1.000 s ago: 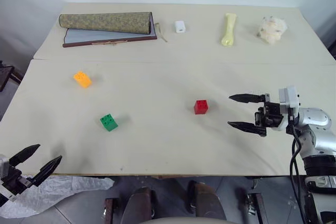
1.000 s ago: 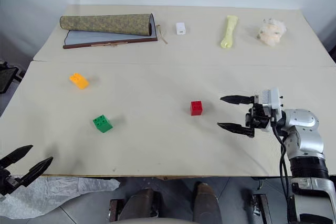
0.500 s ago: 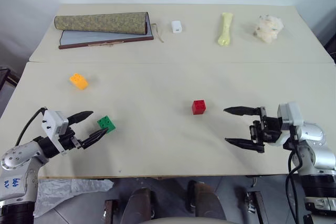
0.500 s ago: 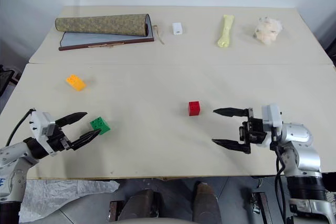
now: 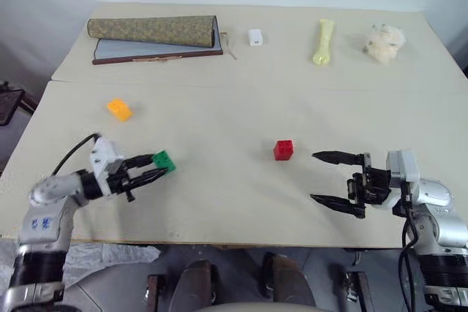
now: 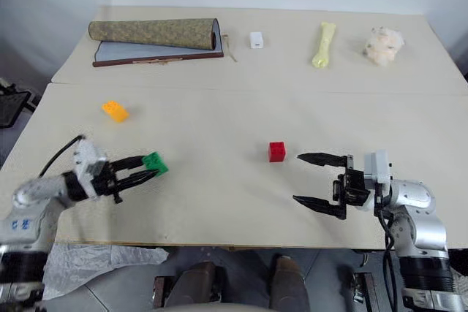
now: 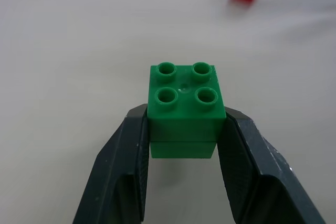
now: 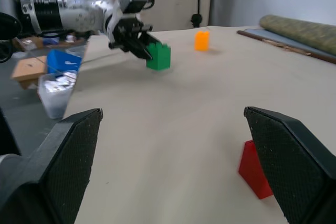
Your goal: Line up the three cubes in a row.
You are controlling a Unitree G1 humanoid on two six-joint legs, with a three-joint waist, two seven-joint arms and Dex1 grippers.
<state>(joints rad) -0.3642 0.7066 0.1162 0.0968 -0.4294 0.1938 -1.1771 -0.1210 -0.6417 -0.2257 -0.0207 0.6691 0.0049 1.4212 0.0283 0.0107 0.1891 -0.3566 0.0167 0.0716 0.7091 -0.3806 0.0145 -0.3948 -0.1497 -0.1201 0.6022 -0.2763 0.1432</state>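
green cube (image 7: pixel 183 109) studs up, clamped in left gripper (image 5: pixel 152 168) at table's (image 5: pixel 219 202) near-left | red cube (image 5: pixel 283 150) centre; orange-yellow cube (image 5: pixel 119 109) far-left, lying aslant | right gripper (image 5: pixel 327 179) spread, empty

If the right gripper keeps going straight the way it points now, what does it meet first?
Probably the red cube, though only just: the open right gripper points leftward across the table, and in its wrist view the cube sits off-centre by one finger, so that finger may clip or miss it. Far beyond lies the green cube.
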